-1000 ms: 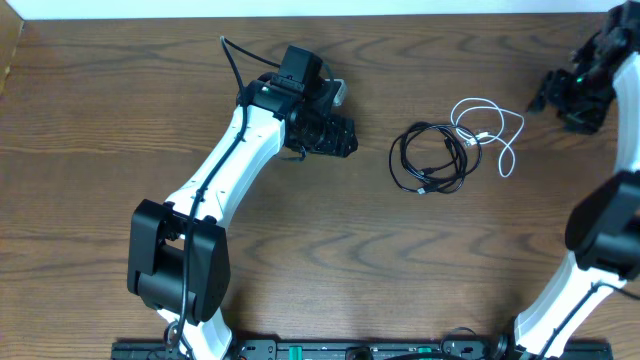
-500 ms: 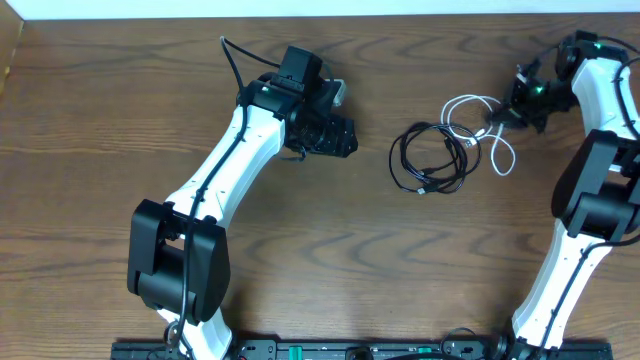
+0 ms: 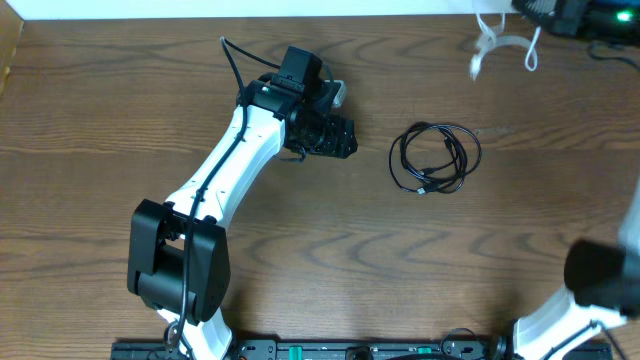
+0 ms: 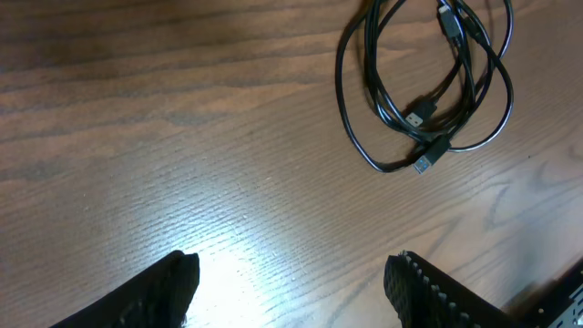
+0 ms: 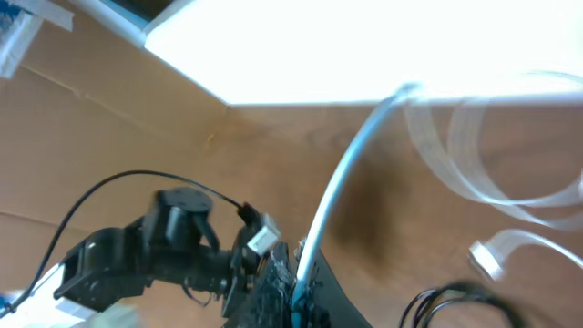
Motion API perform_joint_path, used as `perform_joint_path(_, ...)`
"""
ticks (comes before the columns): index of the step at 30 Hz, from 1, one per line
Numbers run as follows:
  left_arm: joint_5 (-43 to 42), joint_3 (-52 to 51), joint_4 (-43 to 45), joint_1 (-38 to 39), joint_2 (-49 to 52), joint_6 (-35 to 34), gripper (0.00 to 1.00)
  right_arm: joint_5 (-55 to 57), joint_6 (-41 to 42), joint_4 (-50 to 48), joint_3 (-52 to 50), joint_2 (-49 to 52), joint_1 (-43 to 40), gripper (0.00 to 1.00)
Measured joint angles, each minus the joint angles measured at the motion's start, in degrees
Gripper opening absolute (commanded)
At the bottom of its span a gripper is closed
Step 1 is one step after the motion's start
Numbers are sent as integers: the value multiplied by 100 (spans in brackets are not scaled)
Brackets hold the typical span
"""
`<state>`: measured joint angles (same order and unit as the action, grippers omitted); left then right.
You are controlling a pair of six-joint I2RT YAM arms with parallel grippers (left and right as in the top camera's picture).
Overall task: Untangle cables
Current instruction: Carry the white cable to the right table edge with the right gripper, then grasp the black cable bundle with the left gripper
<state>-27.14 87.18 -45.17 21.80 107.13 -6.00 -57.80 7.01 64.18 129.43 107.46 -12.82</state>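
A black cable (image 3: 435,158) lies coiled in loose loops on the wooden table (image 3: 320,250); in the left wrist view the black cable (image 4: 424,82) shows its plug ends at the upper right. My left gripper (image 3: 340,132) hovers left of the coil, open and empty, and its fingers (image 4: 168,290) frame bare wood. The white cable (image 3: 500,45) hangs blurred in the air at the top edge, right of centre, clear of the black coil. My right gripper (image 3: 545,10) sits at the top right corner. In the right wrist view that gripper (image 5: 296,284) is shut on the white cable (image 5: 355,155).
The table's far edge meets a white surface (image 3: 300,8) along the top. The left arm (image 5: 155,246) shows in the right wrist view beyond the held cable. The right arm's lower link (image 3: 600,280) stands at the right edge.
My right gripper came in to the white cable, shut on it and pulled it up and back, away from the black coil. The left arm and black cable have not moved.
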Motion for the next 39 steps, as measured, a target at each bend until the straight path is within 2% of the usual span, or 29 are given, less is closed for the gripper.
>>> perform_joint_path(2,0,0,-4,0,0,0,70,442,17,-37,50,-682,31,1)
perform_joint_path(6,0,0,-13,0,0,0,70,1438,173,-42,63,-1161,31,1)
perform_joint_path(14,0,0,-17,0,0,0,70,2695,306,50,48,-1021,-120,1)
perform_joint_path(21,0,0,-20,0,0,0,70,3580,323,-557,37,-227,-468,1)
perform_joint_path(28,2,0,0,0,2,0,70,4717,481,-2463,2,1115,-1123,1)
perform_joint_path(31,-2,0,20,0,2,0,70,5141,658,-2940,2,1690,-1355,1)
perform_joint_path(32,0,0,22,0,2,0,70,5261,691,-3014,2,1858,-1405,22)
perform_joint_path(33,0,0,22,0,2,0,70,5364,717,-3106,2,2050,-1456,87)
perform_joint_path(34,-2,0,28,0,2,0,70,5484,767,-3145,2,2352,-1515,99)
perform_joint_path(39,0,0,70,0,2,0,70,5425,813,-2680,-79,2833,-1591,99)
